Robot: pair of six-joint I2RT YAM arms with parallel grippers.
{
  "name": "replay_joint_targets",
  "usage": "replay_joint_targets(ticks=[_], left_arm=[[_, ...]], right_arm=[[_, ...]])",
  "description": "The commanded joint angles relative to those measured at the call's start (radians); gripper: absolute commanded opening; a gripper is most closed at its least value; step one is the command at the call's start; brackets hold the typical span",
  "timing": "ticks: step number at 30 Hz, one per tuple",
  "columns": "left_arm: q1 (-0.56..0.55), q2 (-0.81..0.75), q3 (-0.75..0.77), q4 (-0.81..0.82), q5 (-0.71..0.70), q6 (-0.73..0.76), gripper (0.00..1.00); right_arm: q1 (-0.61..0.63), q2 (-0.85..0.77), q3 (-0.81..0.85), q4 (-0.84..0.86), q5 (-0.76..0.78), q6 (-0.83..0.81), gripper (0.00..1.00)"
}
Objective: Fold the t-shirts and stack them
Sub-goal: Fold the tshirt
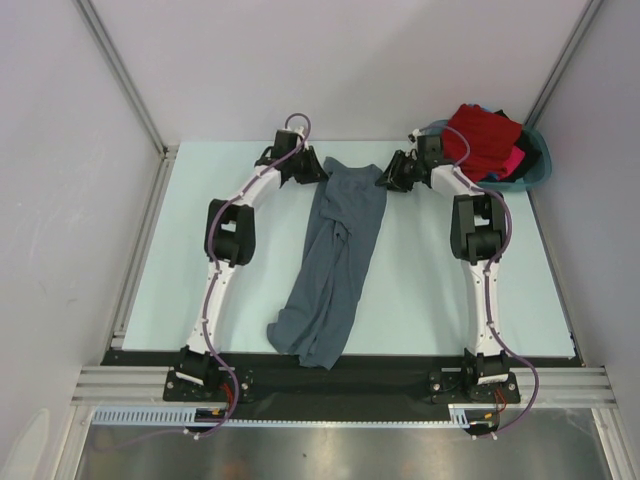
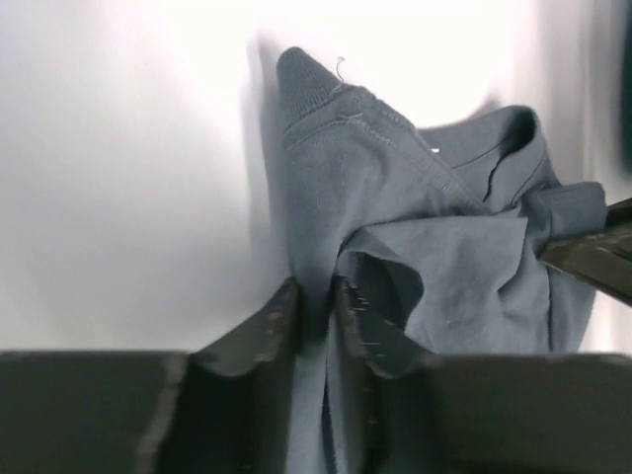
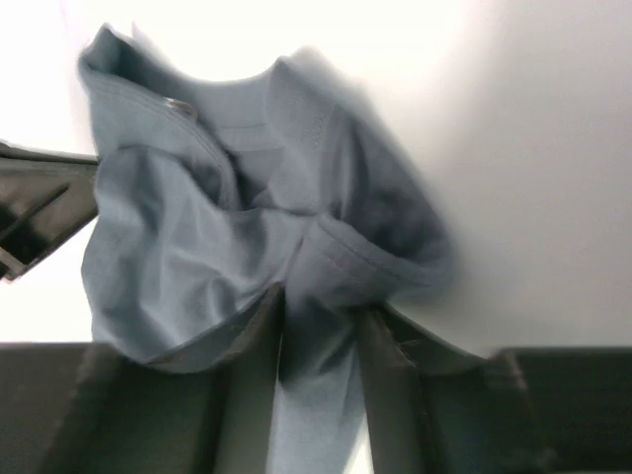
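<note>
Standing by the table (image 1: 440,290), I see the grey t-shirt (image 1: 335,260) lying in a long rumpled strip down its middle, neck end at the far side. There the left gripper (image 1: 318,172) and right gripper (image 1: 388,180) each pinch a bunch of its cloth between narrow jaws, one at either shoulder. The worry is the hold: each pinch seems to take a gathered fold rather than a clean seam, so a pull could let a layer slip out, or lift one layer only and drag the shirt crooked. The right jaws stand a little wider and look the looser of the two, though that wrist view is blurred, so I would not swear to it. The hem end near the arm bases is crumpled, and the sleeves are tucked out of sight. A red shirt (image 1: 482,140) tops the heap in the teal basin (image 1: 540,165) at the far right corner; how many lie beneath I cannot tell.
</note>
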Motion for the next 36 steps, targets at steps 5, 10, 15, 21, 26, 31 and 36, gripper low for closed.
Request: replay_joint_targets(ticks=[5, 10, 15, 21, 26, 31, 36], left_arm=[[0.000, 0.010, 0.031, 0.046, 0.068, -0.006, 0.07], [0.000, -0.038, 0.036, 0.070, 0.051, 0.001, 0.00], [0.015, -0.102, 0.034, 0.087, 0.031, 0.017, 0.00], [0.051, -0.163, 0.004, 0.122, 0.026, 0.015, 0.00], [0.097, -0.180, -0.001, 0.147, 0.006, 0.020, 0.00], [0.129, -0.142, 0.046, 0.140, -0.003, 0.015, 0.01], [0.137, -0.107, 0.033, 0.144, -0.026, 0.000, 0.00]], right_arm=[[0.020, 0.071, 0.045, -0.092, 0.011, -0.022, 0.13], [0.023, 0.087, 0.113, -0.075, -0.056, -0.046, 0.08], [0.025, 0.164, 0.291, -0.123, -0.094, -0.077, 0.08], [0.020, 0.210, 0.404, -0.036, -0.186, -0.029, 0.08], [0.005, 0.225, 0.416, 0.029, -0.197, -0.006, 0.08], [-0.016, 0.291, 0.543, 0.066, -0.145, 0.043, 0.13], [-0.018, 0.344, 0.560, 0.145, -0.110, 0.069, 0.32]])
